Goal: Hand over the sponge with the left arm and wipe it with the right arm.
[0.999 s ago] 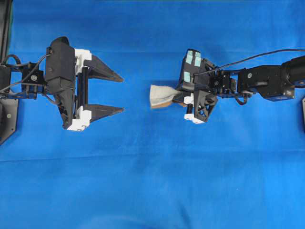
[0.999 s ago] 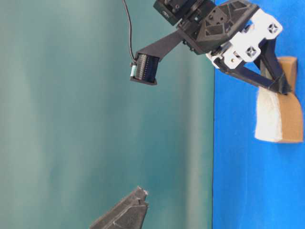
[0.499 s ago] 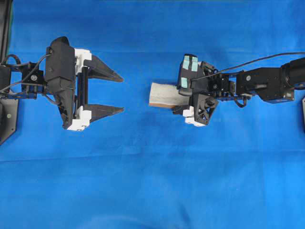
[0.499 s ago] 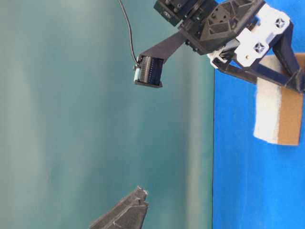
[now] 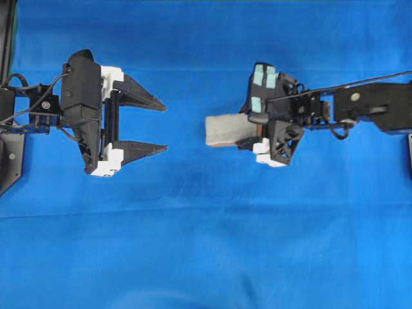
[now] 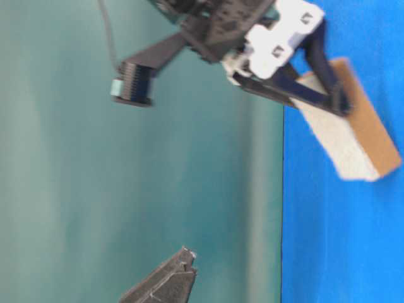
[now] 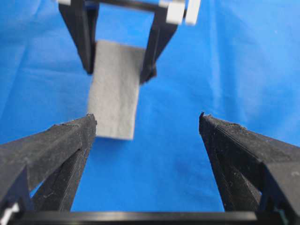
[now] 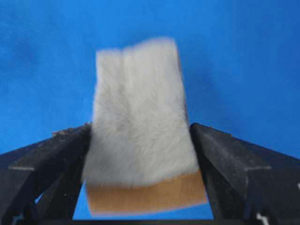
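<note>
The sponge (image 5: 226, 131) sits between the fingers of the right gripper (image 5: 248, 134), pale fuzzy face up in the overhead view and orange-brown backing underneath, over the blue cloth (image 5: 206, 244) near the middle of the workspace. In the right wrist view the fingers flank the sponge and appear to touch its sides; whether they press it or merely bracket it cannot be told, and the table-level view is motion-blurred, showing the sponge tilted with one end raised. The left gripper (image 5: 161, 127) stands well apart to the left, jaws wide apart and holding nothing. Judgement: the hand-over looks done and setting the sponge down is the step in hand. To do it well, the right arm should level the sponge so the fuzzy face or backing meets the cloth flat, then release it and back away. A loose hold risks dropping the sponge before it reaches the cloth.
</note>
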You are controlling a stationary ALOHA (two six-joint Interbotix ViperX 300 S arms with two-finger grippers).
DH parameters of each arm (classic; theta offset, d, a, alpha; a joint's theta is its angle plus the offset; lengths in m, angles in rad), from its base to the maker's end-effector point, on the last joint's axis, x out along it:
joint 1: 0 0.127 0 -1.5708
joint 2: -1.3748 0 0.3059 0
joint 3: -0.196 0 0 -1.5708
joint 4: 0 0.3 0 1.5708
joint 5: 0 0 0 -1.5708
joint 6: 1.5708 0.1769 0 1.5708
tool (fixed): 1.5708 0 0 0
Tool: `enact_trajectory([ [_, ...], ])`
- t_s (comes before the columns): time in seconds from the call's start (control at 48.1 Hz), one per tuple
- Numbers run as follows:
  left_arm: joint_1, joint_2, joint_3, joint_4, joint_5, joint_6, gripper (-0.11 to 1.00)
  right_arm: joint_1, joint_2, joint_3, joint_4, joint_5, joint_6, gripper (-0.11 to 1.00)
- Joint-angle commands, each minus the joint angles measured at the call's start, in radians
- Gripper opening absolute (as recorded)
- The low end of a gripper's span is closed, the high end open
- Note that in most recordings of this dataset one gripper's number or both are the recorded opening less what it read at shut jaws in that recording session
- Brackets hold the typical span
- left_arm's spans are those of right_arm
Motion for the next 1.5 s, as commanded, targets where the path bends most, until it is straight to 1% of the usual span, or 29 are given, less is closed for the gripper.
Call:
enact_trajectory([
  [0.0, -0.002, -0.012, -0.011, 0.002, -0.005, 0.002, 0.86, 0.012, -0.089, -0.023, -0.020, 0.034, -0.003, 0.74],
  [0.146, -0.002, -0.012, -0.011, 0.002, -0.003, 0.002, 0.86, 0.026, -0.186, -0.020, -0.043, 0.058, -0.002, 0.74],
  [0.354, 0.000, -0.012, -0.011, 0.002, -0.005, 0.003, 0.86, 0.028, -0.265, 0.000, -0.049, 0.061, -0.002, 0.74],
  [1.04, 0.000, -0.028, -0.003, 0.002, -0.002, 0.000, 0.86, 0.038, -0.296, 0.021, -0.049, 0.037, 0.008, 0.74],
  [1.124, -0.002, -0.064, 0.012, 0.002, 0.005, 0.000, 0.86, 0.040, -0.330, 0.038, -0.049, 0.040, 0.009, 0.74],
  [1.248, 0.000, -0.158, 0.052, 0.002, 0.015, -0.002, 0.86, 0.040, -0.416, 0.078, -0.049, 0.043, 0.012, 0.74],
  [1.352, -0.002, -0.241, 0.092, 0.002, 0.028, 0.002, 0.86, 0.038, -0.512, 0.130, -0.049, 0.043, 0.012, 0.74],
  [1.477, -0.002, -0.351, 0.120, 0.002, 0.081, 0.002, 0.86, 0.040, -0.621, 0.173, -0.049, 0.067, 0.014, 0.74],
])
